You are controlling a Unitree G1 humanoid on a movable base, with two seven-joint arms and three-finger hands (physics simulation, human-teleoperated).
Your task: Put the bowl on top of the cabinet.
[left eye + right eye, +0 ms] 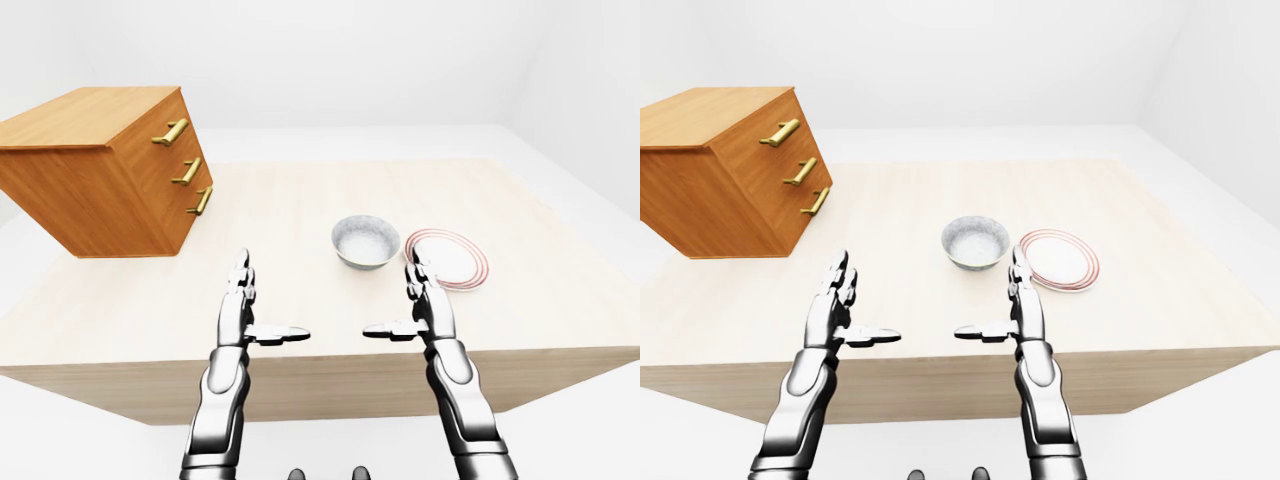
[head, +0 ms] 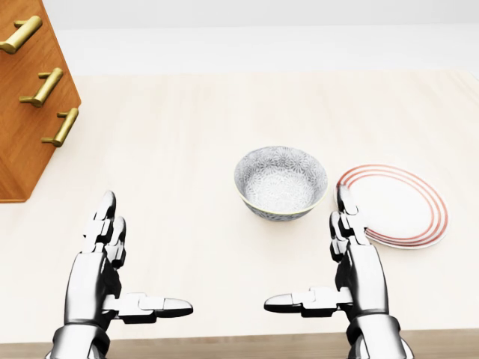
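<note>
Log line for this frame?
phase: pre-reach | left hand: open | right hand: open | bowl: on table, beside plate | cabinet: head-view left

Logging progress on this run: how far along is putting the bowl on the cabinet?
Done: nothing yet. The bowl sits on the table beside the plate, well apart from the cabinet. In hand: nothing; the left hand and right hand hover open and empty below the bowl in the head view. Left: grasp the bowl, lift it, set it on the cabinet's top.
</note>
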